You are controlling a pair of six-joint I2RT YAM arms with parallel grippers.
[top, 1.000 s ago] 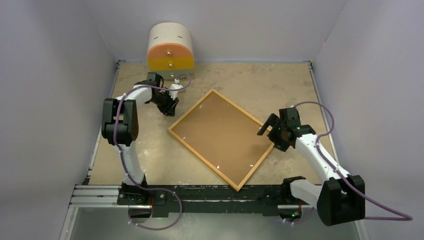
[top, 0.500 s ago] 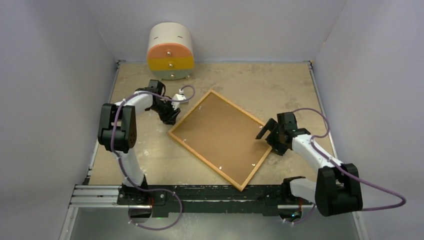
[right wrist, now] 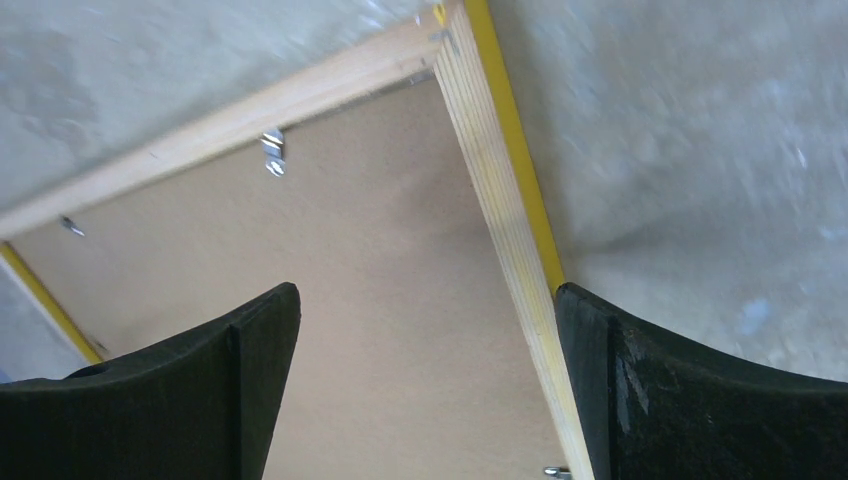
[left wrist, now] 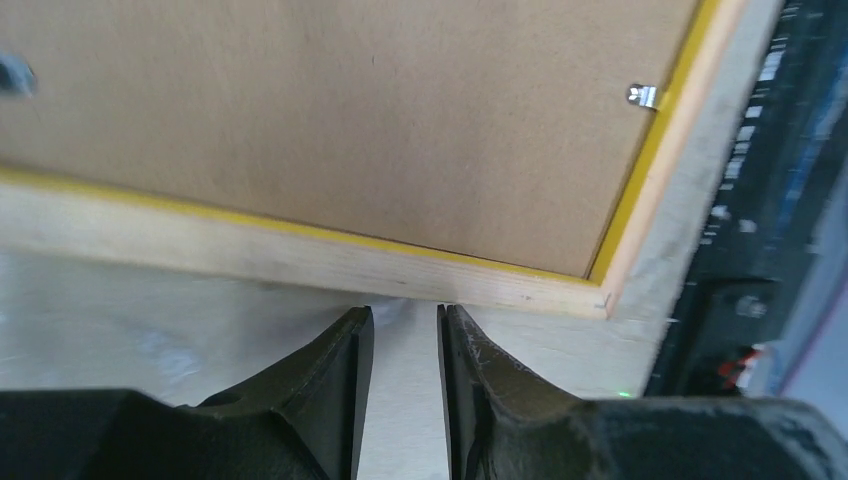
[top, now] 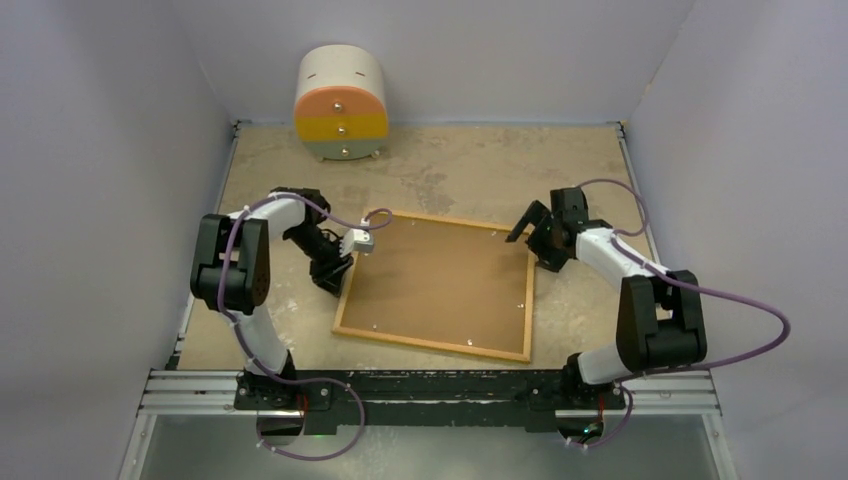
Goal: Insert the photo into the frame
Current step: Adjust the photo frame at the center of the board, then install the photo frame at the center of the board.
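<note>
Both ends: left gripper (left wrist: 403, 312) and right gripper (right wrist: 425, 290) sit at opposite sides of the frame (top: 430, 343).
Left gripper: fingers part open with a small gap between them and nothing in it. The tips are right at the outer face of the frame's left rail, close to its near corner; contact cannot be told.
Right gripper: spread wide, gripping nothing. The frame's right rail runs up between the fingers, one over the backing sheet (top: 440, 280) and the other over bare table (top: 470, 165). The far-right corner is just ahead.
Frame: flat on the table between the two grippers, back side up, with pale wood rails around the brown sheet.
Clips: a small metal tab (left wrist: 645, 96) at the rail's inner edge ahead of the left gripper, lying on the sheet. Others show ahead of the right gripper.
Wrist views only: a bright yellow strip along the rail edges, and the grain of the wood on the right rail.
Top view only: the whole rectangle, slightly skewed to the table edges, with wood tone alone showing on its rails.
Farther out: beyond the left gripper, by the far wall, is a rounded drawer unit (top: 340, 105) with orange, yellow and grey-green fronts. A black base rail (top: 430, 385) runs behind both grippers at the near edge.
</note>
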